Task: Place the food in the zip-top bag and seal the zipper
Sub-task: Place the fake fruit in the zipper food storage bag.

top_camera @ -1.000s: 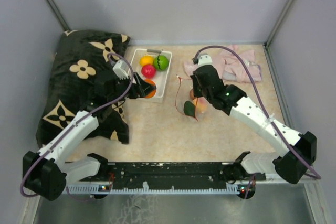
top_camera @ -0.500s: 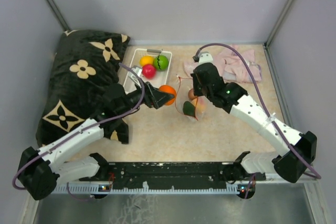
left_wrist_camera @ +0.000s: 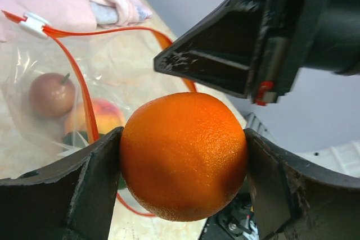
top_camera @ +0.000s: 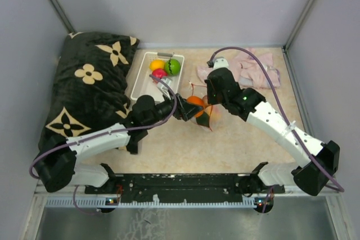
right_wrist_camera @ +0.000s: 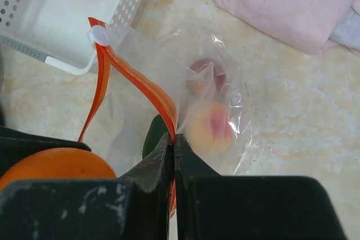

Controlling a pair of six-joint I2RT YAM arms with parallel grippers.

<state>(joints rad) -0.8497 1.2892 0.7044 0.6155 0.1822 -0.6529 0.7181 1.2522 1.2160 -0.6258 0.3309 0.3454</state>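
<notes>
- Desk [top_camera: 169, 150]: bare room nearward of both claws; the white basket [top_camera: 138, 80] crowds just behind the left claw [top_camera: 190, 109].
- Zip-top bag [right_wrist_camera: 163, 46]: hangs under the right claw [right_wrist_camera: 173, 150], which is clamped on its zipper [right_wrist_camera: 140, 85].
- Toy orange [left_wrist_camera: 183, 164]: clamped in the left claw, at the mouth; nudging the rim could tear the zipper free, or a short release may roll it away.

The bag [right_wrist_camera: 225, 77] (fruit [right_wrist_camera: 211, 125] inside) lies right of the basket [top_camera: 139, 80] — cloth [top_camera: 256, 71] behind, cushion [top_camera: 90, 88] far left.
</notes>
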